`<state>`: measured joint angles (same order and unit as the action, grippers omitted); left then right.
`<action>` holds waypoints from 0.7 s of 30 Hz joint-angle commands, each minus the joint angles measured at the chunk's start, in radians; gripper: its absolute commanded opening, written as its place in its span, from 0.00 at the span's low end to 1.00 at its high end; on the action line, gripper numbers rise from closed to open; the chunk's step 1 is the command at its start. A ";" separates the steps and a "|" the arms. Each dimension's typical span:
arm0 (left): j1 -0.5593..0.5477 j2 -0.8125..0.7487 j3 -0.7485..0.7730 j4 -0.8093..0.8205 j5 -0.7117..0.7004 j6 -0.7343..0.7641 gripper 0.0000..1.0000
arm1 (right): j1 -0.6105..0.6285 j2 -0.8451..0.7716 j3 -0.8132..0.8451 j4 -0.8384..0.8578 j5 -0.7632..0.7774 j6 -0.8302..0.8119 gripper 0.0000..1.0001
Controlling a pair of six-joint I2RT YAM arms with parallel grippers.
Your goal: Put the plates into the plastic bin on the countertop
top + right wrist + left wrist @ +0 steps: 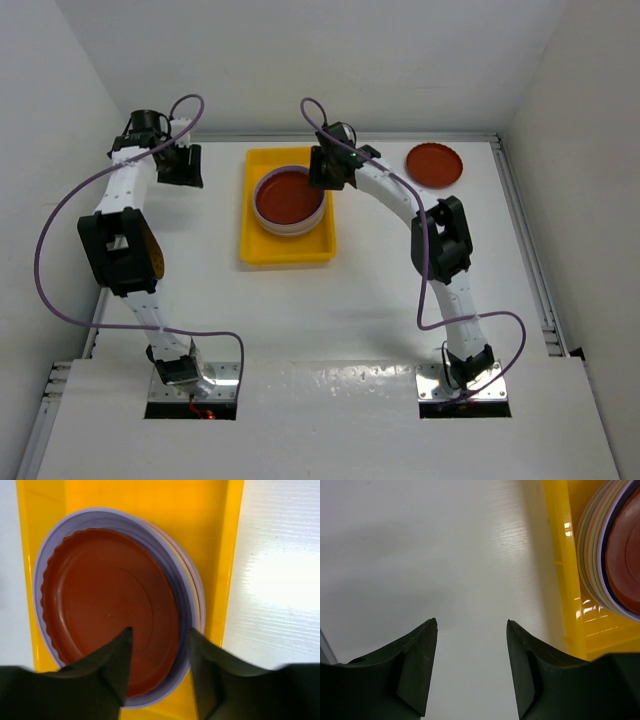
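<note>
Under the right gripper: the stack of plates, sitting in the plastic bin. Top of the stack is a dark red plate with a scalloped rim, nested in a purple plate. Cream and pink edges show lower down on the stack's right side. Right gripper fingers are apart, nothing clamped. In the wrist view the red plate's rim shows in the gap between them. Can't tell whether the tips touch the plate or sit just above it.

Top view: this gripper is over the stack's right edge, and the stack fills most of the bin's width, around the middle. Off to the gripper's right, well apart from the bin, a second dark red plate lies flat and alone on the tabletop.

Left gripper is on the other side of the bin, beside its far left corner. Fingers are spread wide and hold nothing, with bare white tabletop below them. The bin's yellow rim runs just to the right of this gripper. Past the rim, the side of the stack shows layered cream, tan and pale blue edges, with the red plate on top. Both arms are folded in toward the bin, with purple cables looping off each wrist.
</note>
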<state>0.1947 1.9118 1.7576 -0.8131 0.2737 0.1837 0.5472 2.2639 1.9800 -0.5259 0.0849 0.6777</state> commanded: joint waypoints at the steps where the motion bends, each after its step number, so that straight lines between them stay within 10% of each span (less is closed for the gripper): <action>1: 0.003 -0.056 -0.097 0.060 0.080 0.031 0.60 | -0.009 -0.093 0.014 0.017 -0.001 -0.018 0.51; 11: 0.012 -0.114 -0.463 0.158 -0.048 0.152 0.59 | -0.342 -0.316 -0.302 0.081 0.038 0.078 0.63; 21: 0.012 -0.163 -0.481 0.169 -0.047 0.097 0.59 | -0.644 -0.149 -0.317 0.101 0.174 0.339 0.63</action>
<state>0.2016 1.7992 1.2686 -0.6708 0.2317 0.2966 -0.0830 2.0693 1.6123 -0.4282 0.1909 0.9035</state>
